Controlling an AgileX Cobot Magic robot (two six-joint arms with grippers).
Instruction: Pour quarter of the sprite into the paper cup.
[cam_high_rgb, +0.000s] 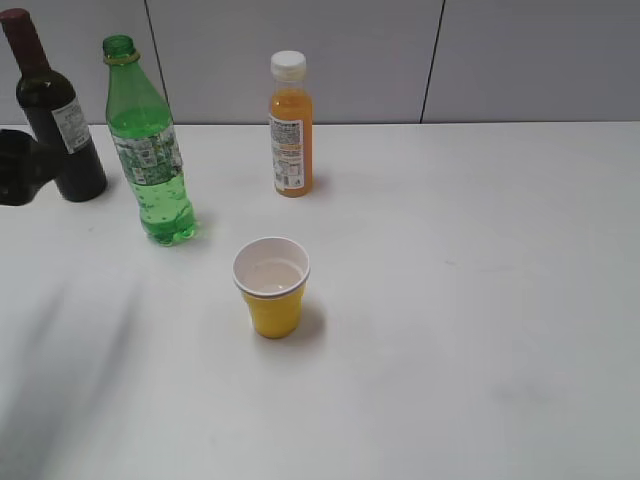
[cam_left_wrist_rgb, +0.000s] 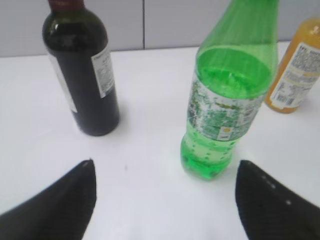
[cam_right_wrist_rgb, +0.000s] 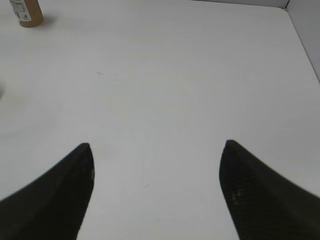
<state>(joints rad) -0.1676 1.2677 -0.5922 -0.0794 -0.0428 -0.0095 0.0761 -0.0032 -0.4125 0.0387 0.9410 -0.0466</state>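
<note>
The sprite, a tall green bottle with a green cap on, stands upright at the left of the white table; it also shows in the left wrist view. The yellow paper cup stands in front of it, toward the middle, with what looks like a little clear liquid inside. My left gripper is open and empty, close in front of the sprite and slightly to its left, not touching it. In the exterior view only a dark part of the left arm shows at the left edge. My right gripper is open and empty over bare table.
A dark wine bottle stands at the far left beside the sprite, also in the left wrist view. An orange juice bottle with a white cap stands behind the cup, also at the wrist views' edges. A grey wall runs behind the table.
</note>
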